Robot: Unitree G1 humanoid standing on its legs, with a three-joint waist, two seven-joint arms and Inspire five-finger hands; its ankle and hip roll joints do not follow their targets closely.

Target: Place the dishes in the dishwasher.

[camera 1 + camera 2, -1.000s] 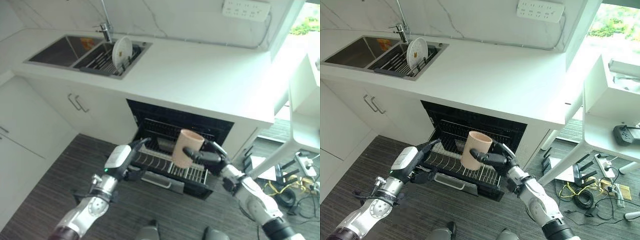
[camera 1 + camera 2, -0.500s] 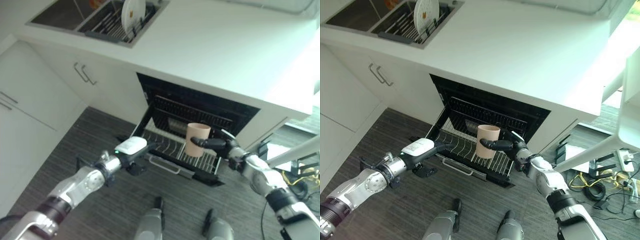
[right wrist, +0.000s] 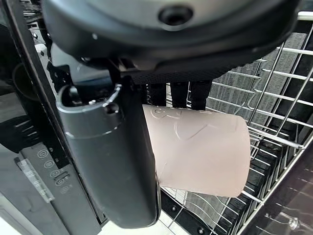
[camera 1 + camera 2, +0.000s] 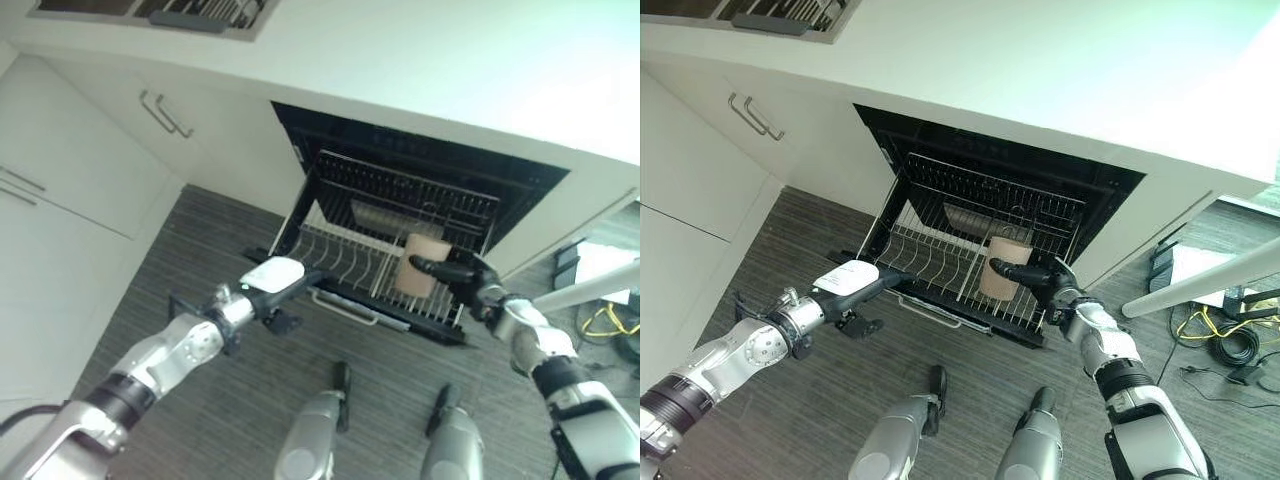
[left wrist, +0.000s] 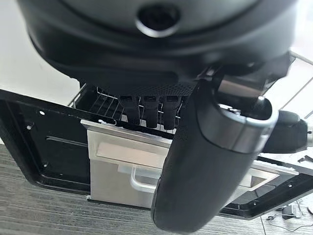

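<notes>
Right hand point(image 4: 1055, 285) grips a beige cup point(image 4: 1002, 268) with fingers and thumb, low over the dishwasher's pulled-out wire rack point(image 4: 940, 270), not yet released; left hand point(image 4: 855, 285), fingers extended, rests on the rack's front edge; placement seems nearly finished.

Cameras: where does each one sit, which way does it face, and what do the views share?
Left eye, right eye: head stereo pair, looking down at the open dishwasher, both arms in view.
Left wrist: along the left hand to the rack's front edge.
Right wrist: along the right hand, curled round the cup over the rack.
Shared: rack, and the cup except in the left wrist.
</notes>
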